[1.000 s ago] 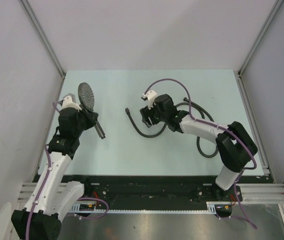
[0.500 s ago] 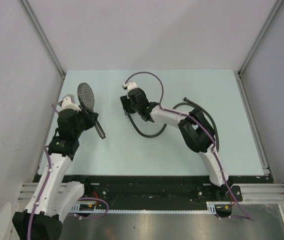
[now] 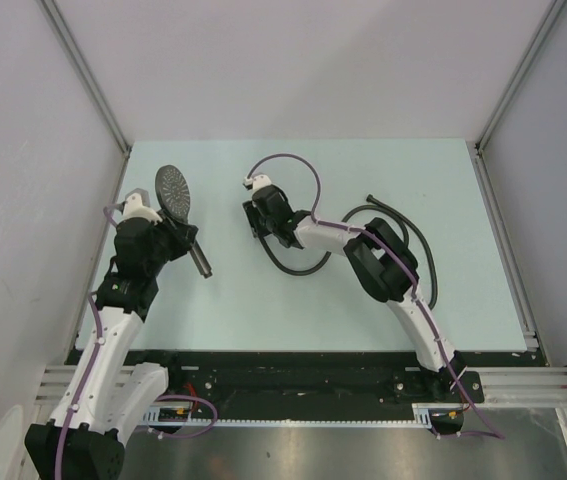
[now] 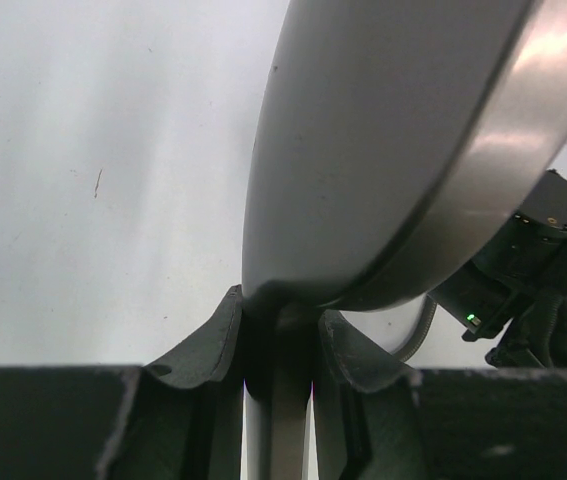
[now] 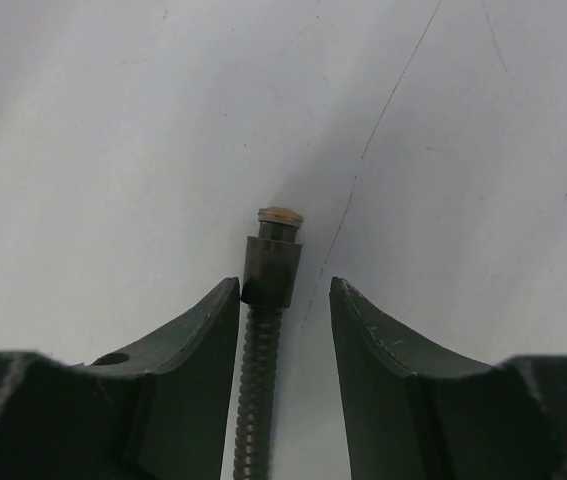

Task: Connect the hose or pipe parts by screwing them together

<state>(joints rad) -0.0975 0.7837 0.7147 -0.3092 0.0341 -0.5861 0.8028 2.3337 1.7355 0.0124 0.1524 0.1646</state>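
Note:
The dark grey shower head (image 3: 173, 188) is held up at the table's left, dotted face towards the camera, handle slanting down to the right. My left gripper (image 3: 178, 238) is shut on that handle; in the left wrist view the fingers (image 4: 208, 340) clamp the handle just under the head (image 4: 383, 150). The dark grey hose (image 3: 303, 268) curls across the middle of the table. My right gripper (image 5: 285, 290) is open astride its left end. The end fitting (image 5: 271, 265) lies against the left finger, with a gap to the right finger.
The hose's other end (image 3: 371, 200) lies right of centre, with a loop (image 3: 428, 280) running under the right arm. Grey walls and metal rails (image 3: 93, 90) close in the pale green table (image 3: 223, 310) on three sides.
The right arm swung left from the hose's middle to its left end, and its jaws narrowed around the fitting. The left arm and the shower head stayed put.

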